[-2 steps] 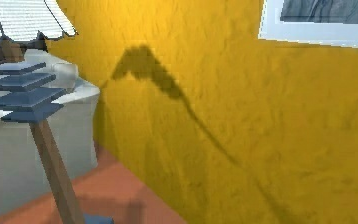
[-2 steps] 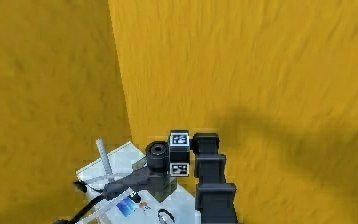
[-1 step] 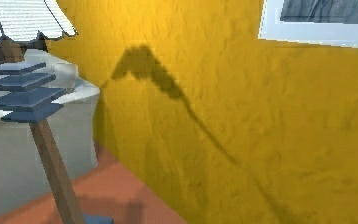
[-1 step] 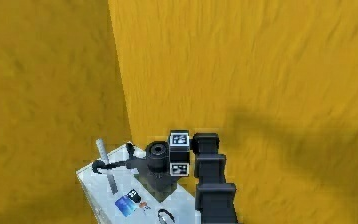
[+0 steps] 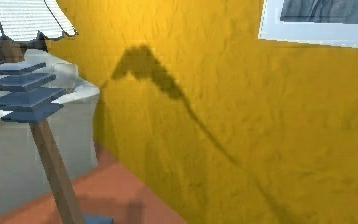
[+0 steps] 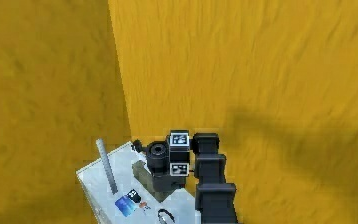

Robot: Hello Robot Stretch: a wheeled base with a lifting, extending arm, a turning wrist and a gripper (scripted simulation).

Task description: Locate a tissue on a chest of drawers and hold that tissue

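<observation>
Well, our gripper [image 6: 142,160] is at the pale top [image 6: 92,178]; we cannot tell whether its fingers hold anything. Just beside them, on our side, lies a tan block [image 6: 137,186], perhaps the tissue; we are unsure.

- You're looking at a brightly lit yellow wall [image 5: 287,130], with a dark shadow [image 5: 157,80] slanting across it.
- In the arm side view, the left wall [image 6: 47,90] is sitting dimmer than the right.
</observation>
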